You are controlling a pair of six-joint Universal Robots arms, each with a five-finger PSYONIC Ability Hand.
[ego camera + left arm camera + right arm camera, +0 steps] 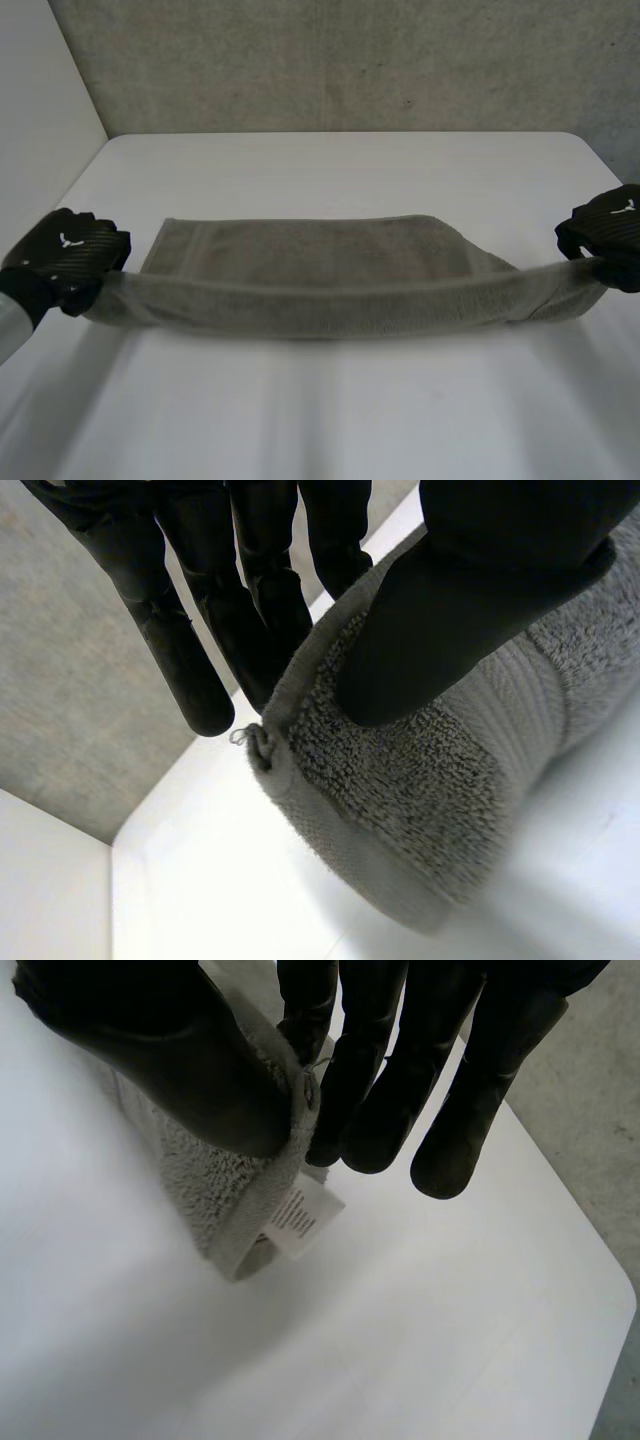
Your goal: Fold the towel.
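Stretching crosswise, towel (320,290) links left hand (65,255), right hand (605,235).

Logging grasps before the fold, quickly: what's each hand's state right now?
Left hand: shut on the towel, one end pinched between thumb and fingers.
Right hand: shut on the towel, pinching the other end.

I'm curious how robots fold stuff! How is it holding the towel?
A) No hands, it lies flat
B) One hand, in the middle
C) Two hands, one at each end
C: the left hand and right hand each pinch one end of the towel.
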